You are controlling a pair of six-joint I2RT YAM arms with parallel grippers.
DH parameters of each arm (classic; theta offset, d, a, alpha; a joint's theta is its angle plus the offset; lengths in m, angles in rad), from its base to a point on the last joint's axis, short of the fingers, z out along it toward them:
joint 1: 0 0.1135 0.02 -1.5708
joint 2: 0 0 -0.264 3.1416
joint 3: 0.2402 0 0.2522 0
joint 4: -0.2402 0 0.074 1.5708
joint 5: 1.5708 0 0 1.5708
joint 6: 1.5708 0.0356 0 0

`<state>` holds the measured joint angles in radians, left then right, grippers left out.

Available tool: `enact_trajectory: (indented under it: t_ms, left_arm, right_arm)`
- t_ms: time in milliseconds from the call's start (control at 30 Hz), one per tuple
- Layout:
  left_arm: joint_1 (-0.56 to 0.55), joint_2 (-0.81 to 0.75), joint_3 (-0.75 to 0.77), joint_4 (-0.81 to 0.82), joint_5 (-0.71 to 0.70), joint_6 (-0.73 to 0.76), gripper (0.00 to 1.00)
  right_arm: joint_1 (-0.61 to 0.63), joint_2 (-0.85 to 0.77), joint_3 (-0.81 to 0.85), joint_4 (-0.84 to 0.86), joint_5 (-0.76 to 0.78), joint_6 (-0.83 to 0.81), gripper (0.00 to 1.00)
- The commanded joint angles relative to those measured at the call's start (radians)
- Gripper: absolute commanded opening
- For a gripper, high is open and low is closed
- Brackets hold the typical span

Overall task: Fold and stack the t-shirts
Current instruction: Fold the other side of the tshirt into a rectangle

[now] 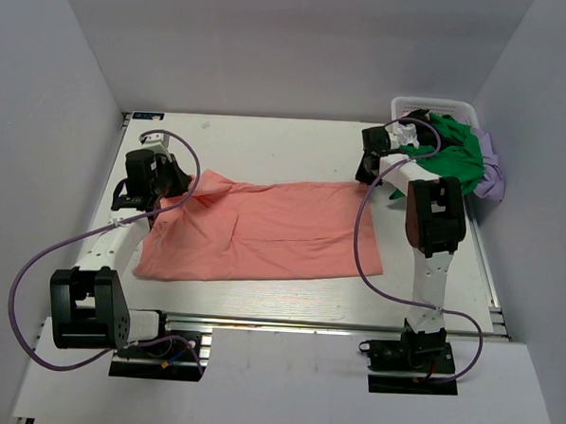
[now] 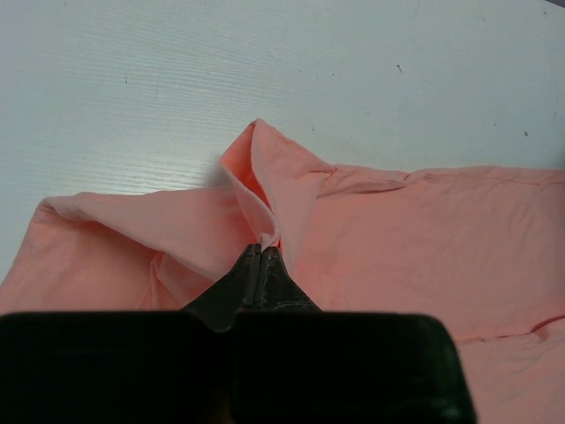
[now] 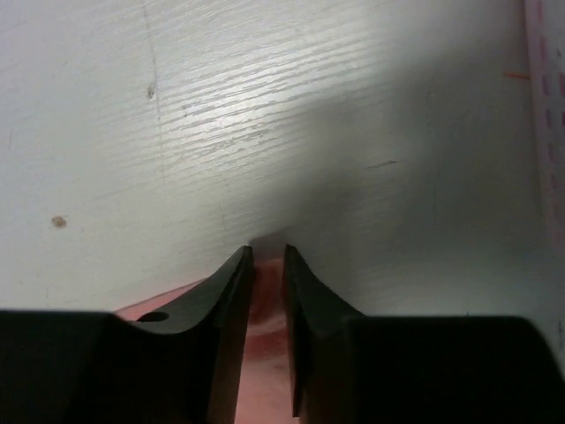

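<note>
Pink shirt (image 1: 263,232) lies spread flat in the middle of the table (image 1: 268,140), its long side running from 9 to 3 o'clock. Left gripper (image 2: 263,249) is at its 10 o'clock corner. Its fingers (image 2: 250,276) are pressed together on a raised fold of the pink cloth, which makes a small tent at 12 o'clock from them. Right gripper (image 3: 267,254) is at the shirt's 2 o'clock corner. Its fingers (image 3: 231,287) stand close, and a tip of pink cloth fills the narrow gap, but they don't pinch it yet. Green shirt (image 1: 452,154) hangs out of the basket (image 1: 412,107) at 2 o'clock on the table, with the lilac shirt (image 1: 492,174) touching its 3 o'clock side.
</note>
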<state>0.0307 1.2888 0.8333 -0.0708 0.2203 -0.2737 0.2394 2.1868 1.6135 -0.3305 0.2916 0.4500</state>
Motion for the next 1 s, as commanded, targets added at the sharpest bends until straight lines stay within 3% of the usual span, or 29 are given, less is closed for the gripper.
enact_trajectory:
  t_ms: [0,33,100,300,667,967]
  left_arm:
    - [-0.003,-0.005,0.033,0.005,0.008,0.010,0.00]
    - [-0.003,-0.005,0.033,0.005,0.008,0.010,0.00]
    - [-0.003,-0.014,0.033,-0.006,0.008,0.010,0.00]
    - [-0.003,-0.103,-0.022,-0.099,-0.025,-0.013,0.00]
    - [-0.003,-0.330,-0.160,-0.208,-0.102,-0.111,0.00]
    - [-0.003,-0.468,-0.180,-0.530,-0.329,-0.286,0.00]
  right_arm:
    - [-0.002,0.008,-0.026,-0.035,-0.011,0.033,0.24]
    - [0.001,0.005,-0.026,-0.032,-0.011,0.033,0.11]
    - [0.001,-0.021,-0.024,-0.021,-0.011,0.010,0.00]
    - [0.008,-0.126,-0.052,0.008,0.009,-0.022,0.00]
    - [0.005,-0.372,-0.263,0.064,0.054,-0.043,0.00]
    - [0.000,-0.495,-0.386,-0.012,0.063,-0.004,0.00]
